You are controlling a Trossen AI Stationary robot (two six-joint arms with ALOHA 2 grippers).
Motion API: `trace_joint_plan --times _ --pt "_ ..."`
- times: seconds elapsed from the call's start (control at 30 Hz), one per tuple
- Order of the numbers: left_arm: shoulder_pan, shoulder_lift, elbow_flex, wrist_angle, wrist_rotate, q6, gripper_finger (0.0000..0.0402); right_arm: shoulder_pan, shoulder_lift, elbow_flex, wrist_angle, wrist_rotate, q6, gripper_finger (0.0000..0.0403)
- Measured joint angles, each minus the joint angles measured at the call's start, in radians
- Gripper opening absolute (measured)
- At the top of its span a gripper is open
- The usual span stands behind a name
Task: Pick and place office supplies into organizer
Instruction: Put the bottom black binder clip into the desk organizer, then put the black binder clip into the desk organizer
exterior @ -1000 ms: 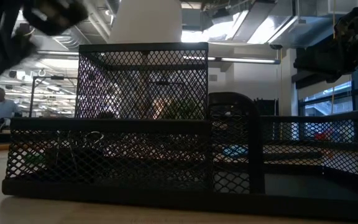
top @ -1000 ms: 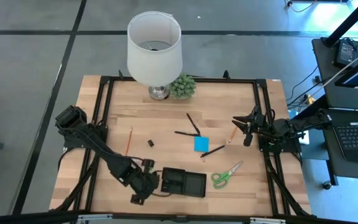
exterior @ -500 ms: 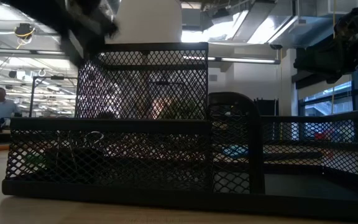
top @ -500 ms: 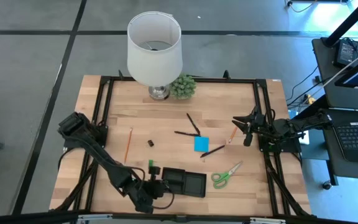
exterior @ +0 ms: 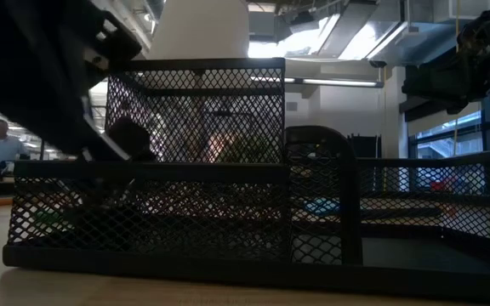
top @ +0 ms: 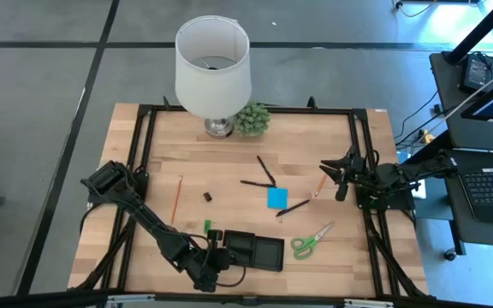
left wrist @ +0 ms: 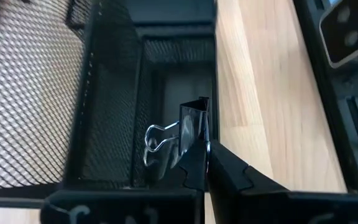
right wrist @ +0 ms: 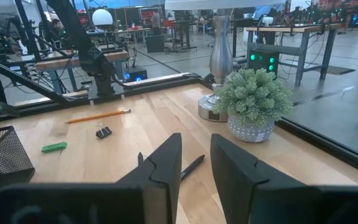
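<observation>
Wooden table (top: 229, 162) in open workshop

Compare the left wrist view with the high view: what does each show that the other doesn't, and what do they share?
Only the left wrist view shows the black binder clip pinched in the left gripper over a compartment. Only the high view shows the scissors, orange pencil, and the right gripper waiting at the table's right edge. Both show the organizer, the blue sticky-note pad and the wooden tabletop.
</observation>
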Motion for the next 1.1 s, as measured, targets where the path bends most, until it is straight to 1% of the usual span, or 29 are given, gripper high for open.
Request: trace_joint_plan --times 0.13,0.33,0.7,0.87,0.97,1.1 --pt "0.0 0.004 0.0 0.0 0.022 0.002 0.0003 0.0 0.0 0.0 0.0 0.0 0.0 0.0088" --pt "0.0 0.003 0.0 0.001 0.024 0.003 0.0006 0.0 0.0 0.0 0.0 0.0 -0.001 0.0088" --pt "0.002 -0.005 0.0 0.0 0.031 -0.004 0.0065 0.0 0.0 0.0 0.0 0.0 -0.003 0.0088" --pt "0.004 -0.058 0.0 0.0 0.048 -0.004 0.0072 0.0 0.0 0.0 0.0 0.0 -0.003 0.0088" --pt "0.004 -0.11 0.0 -0.019 0.055 -0.005 0.0072 0.0 0.0 0.0 0.0 0.0 -0.004 0.0088" --pt "0.004 -0.194 0.0 -0.076 0.024 -0.006 0.0073 0.0 0.0 0.0 0.0 0.0 -0.004 0.0088"
